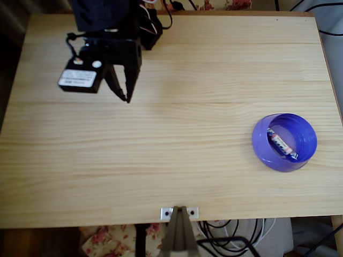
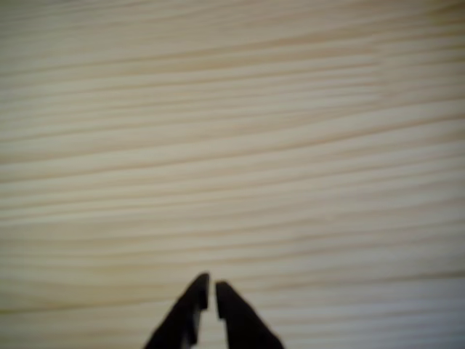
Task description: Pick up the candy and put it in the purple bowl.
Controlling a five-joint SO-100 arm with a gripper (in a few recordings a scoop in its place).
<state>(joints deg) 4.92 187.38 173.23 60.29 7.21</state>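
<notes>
Pale pine boards make up the counter point(image 1: 171, 176). The candy point(image 1: 282, 145) lies inside the purple bowl point(image 1: 259, 140), near the counter's right edge in the overhead view, so the task looks done. The claw point(image 1: 126, 96) hangs near the far left corner, clenched and empty, tips almost touching. The candy is likely light, thin and crinkly; a pinch across its middle would suit best. The wrist view adds the narrow slit between the fingertips point(image 2: 198, 287) over bare wood grain.
</notes>
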